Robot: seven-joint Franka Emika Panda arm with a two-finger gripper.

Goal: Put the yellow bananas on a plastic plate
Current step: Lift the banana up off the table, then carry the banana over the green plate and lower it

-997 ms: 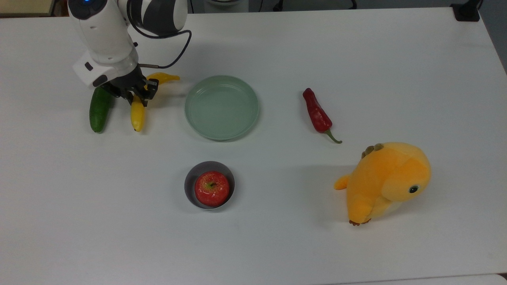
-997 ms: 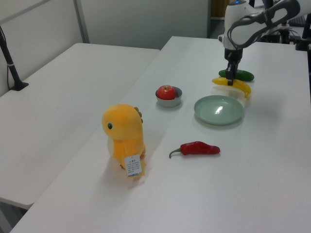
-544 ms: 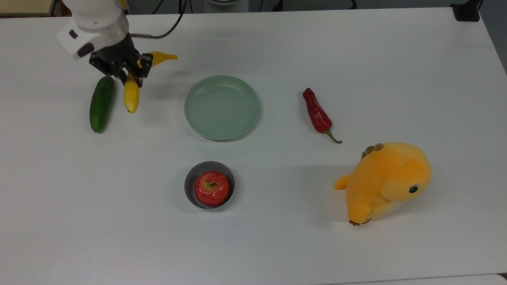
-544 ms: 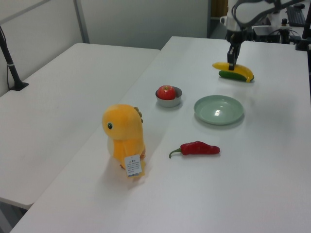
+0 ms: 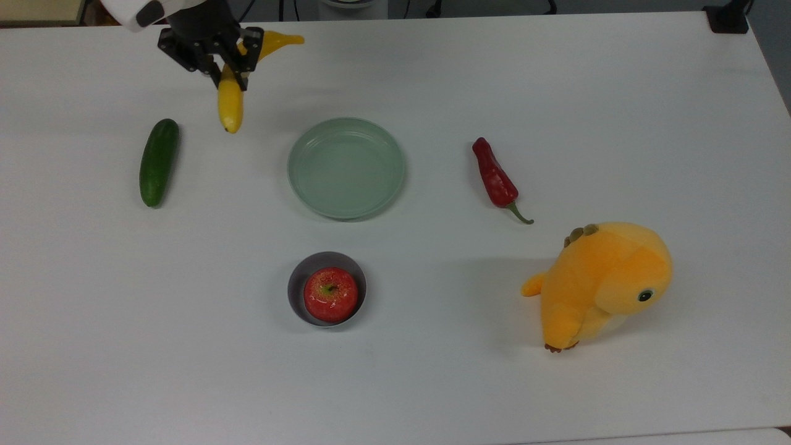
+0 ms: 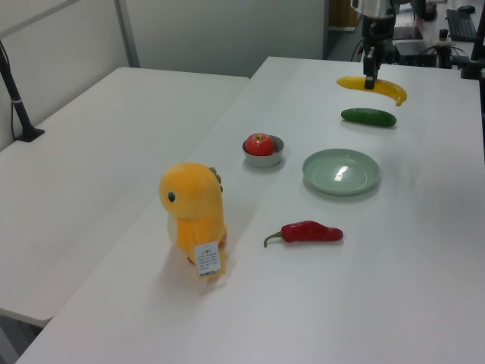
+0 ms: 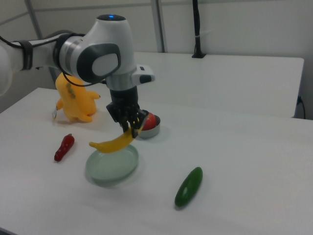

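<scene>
Banana [image 5: 230, 102] in the air above the desk [image 5: 432, 383], pinched near its middle by my end effector [image 5: 230, 73], both ends free. In the top view it hangs near the far edge, up and to the left of the plate [image 5: 346, 167], apart from it. Plate bare, mint-green, flat on the desk. Cucumber [image 5: 158, 162] lies at the top view's left, below the banana, well clear. Grey bowl [image 5: 295, 287] with red apple [image 5: 330, 294] sits nearer the camera than the plate. Red chili [image 5: 494, 179] to the top view's right of the plate; orange plush toy [image 5: 602, 284] beyond that.
</scene>
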